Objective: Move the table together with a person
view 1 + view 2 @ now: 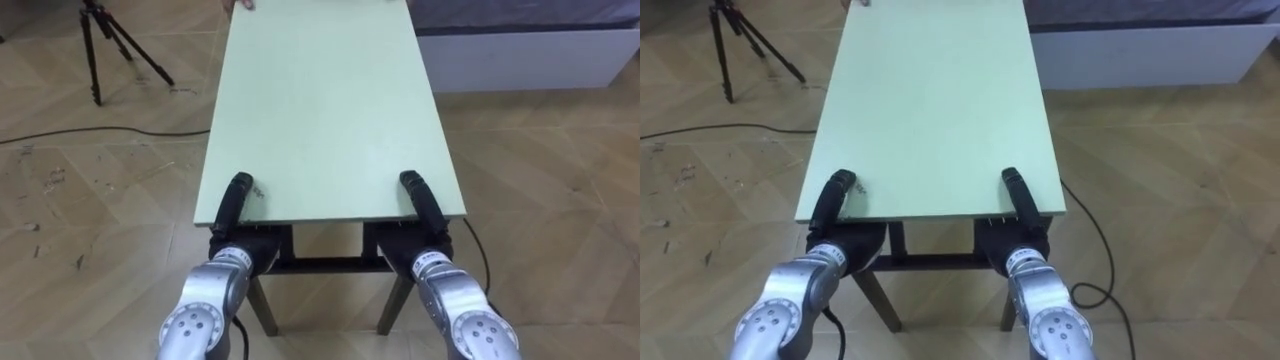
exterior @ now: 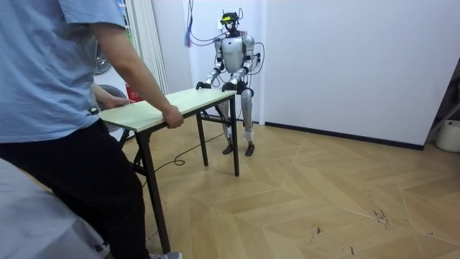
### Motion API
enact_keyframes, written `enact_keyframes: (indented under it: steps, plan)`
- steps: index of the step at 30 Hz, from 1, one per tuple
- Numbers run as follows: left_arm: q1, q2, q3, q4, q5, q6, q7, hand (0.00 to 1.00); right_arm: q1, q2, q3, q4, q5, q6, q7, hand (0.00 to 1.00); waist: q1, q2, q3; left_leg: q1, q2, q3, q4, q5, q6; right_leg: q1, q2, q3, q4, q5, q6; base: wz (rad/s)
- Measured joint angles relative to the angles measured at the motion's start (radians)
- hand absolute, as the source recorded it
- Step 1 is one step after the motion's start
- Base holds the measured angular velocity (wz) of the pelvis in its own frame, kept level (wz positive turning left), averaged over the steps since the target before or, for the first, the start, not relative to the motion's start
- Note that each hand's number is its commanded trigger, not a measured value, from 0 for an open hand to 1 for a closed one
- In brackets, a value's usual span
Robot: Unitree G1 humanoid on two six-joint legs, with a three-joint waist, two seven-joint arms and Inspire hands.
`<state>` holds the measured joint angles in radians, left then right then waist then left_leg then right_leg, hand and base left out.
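Left hand [image 1: 237, 200]: locked on the near edge of the table [image 1: 320, 110], dark thumb flat on top and the rest tucked under the board, out of sight.
Right hand [image 1: 422, 200]: same clamp at the other near corner, level with the left one and well apart from it.
Frame [image 1: 330, 263]: there's a dark crossbar and legs just below the hands, between the wrists.
Table: the pale green top runs straight away from the hands. The robot has one short end and a person [image 2: 65, 86] has the other. Whether the legs are off the floor, I can't tell.
Handling: looks stiff and flat, so it shouldn't flex. It's long, though, so I'd expect the far end to swing if one carrier leads. The load is shared, probably moderate. That smooth top could slide under a thumb.
Hold: the short edges near the corners, digits hooked under the lip, just as both of them have it.
Tripod [image 1: 110, 45]: on the floor beyond the left hand and out to its left, off the long side.
Bed [image 1: 520, 50]: a low white base beyond the right hand, near the far right corner. I'd call that the tight side.
Person's hand [image 2: 172, 119]: way out at the far end, curled over the edge.
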<state>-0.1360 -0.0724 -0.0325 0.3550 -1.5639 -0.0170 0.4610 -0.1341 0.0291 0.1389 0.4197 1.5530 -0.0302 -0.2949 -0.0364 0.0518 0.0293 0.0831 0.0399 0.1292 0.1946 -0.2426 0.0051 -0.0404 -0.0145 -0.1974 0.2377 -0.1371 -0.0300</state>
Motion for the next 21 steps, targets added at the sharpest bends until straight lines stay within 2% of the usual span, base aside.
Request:
enact_keyframes:
  steps: [11, 21]
  plan:
    - [0.012, 0.000, -0.019, 0.004, 0.020, -0.022, -0.023, 1.00, 0.002, 0.003, 0.002, 0.000, -0.001, -0.001, -0.001, 1.00, -0.005, 0.001, 0.0008, 0.006, -0.001, 0.001, -0.004, 0.000, 0.000, 0.004, 0.001, 0.001, -0.001, 0.000, 0.000, 0.00]
    - [0.018, 0.001, -0.042, 0.003, 0.033, -0.035, -0.069, 1.00, 0.002, -0.008, 0.019, -0.008, -0.001, -0.026, 0.000, 1.00, -0.001, 0.004, 0.0012, 0.009, -0.001, 0.002, -0.006, 0.000, 0.000, 0.007, 0.002, 0.000, -0.001, 0.000, 0.000, 0.00]
